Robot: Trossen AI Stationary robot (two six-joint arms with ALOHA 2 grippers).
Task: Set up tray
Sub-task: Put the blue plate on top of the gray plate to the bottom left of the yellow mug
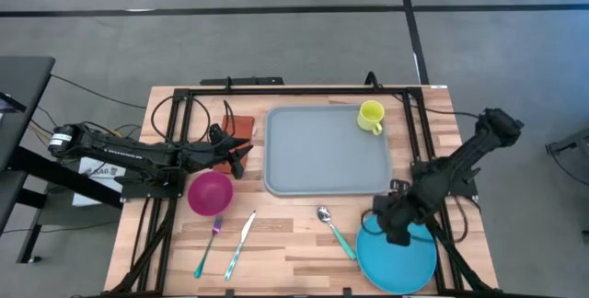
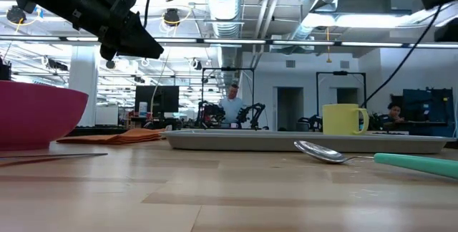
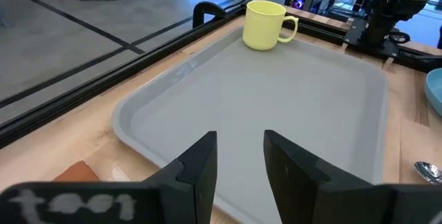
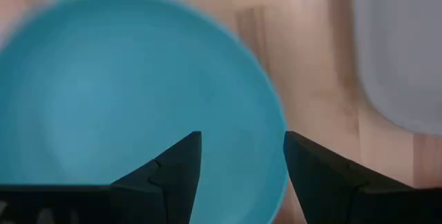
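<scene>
The pale grey-blue tray point(image 1: 327, 151) lies flat in the middle of the table. A yellow mug point(image 1: 371, 117) stands upright on its base in the tray's far right corner. My left gripper point(image 3: 238, 169) hangs open above the table just left of the tray, over the edge of the orange napkin point(image 1: 241, 131), with nothing between its fingers. My right gripper point(image 4: 242, 162) points down, open, over the far part of the round blue plate point(image 1: 398, 257) at the near right. Nothing is between its fingers.
A pink bowl point(image 1: 210, 192) sits near the left arm. A fork point(image 1: 210, 247), a knife point(image 1: 241, 241) and a spoon with a teal handle point(image 1: 336, 229) lie on the wood in front of the tray. A black frame point(image 1: 276, 91) runs round the table.
</scene>
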